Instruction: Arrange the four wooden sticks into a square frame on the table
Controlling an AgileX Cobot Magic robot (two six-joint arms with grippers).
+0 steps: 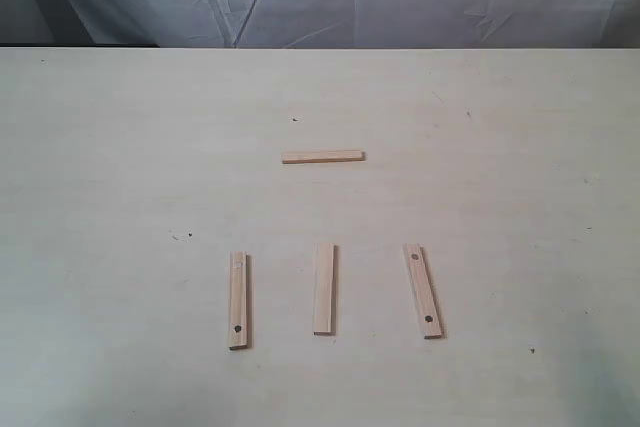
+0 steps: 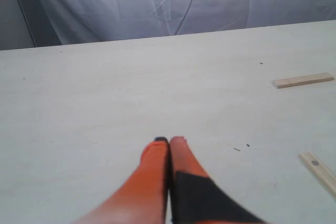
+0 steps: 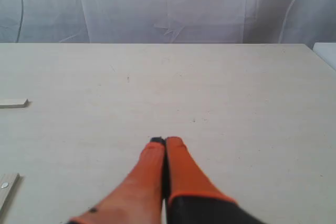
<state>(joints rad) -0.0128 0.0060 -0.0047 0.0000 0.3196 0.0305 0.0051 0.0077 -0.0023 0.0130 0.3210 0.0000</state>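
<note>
**Four loose sticks, no frame yet**

The sticks lie flat and apart on the worktop (image 1: 120,147). The far stick (image 1: 322,157) lies crosswise near the middle. The left stick (image 1: 238,300), middle stick (image 1: 324,288) and right stick (image 1: 423,290) form a near row, each running near to far, the right one slightly tilted. The left fingers (image 2: 157,153) and right fingers (image 3: 176,153) are each pressed together, holding nothing, over bare worktop. The sticks look light, stiff and thin, so a nudge would likely make them skid or pivot. Each is best pinched across its narrow width at mid-length, since an end grip could let it swing.
</note>
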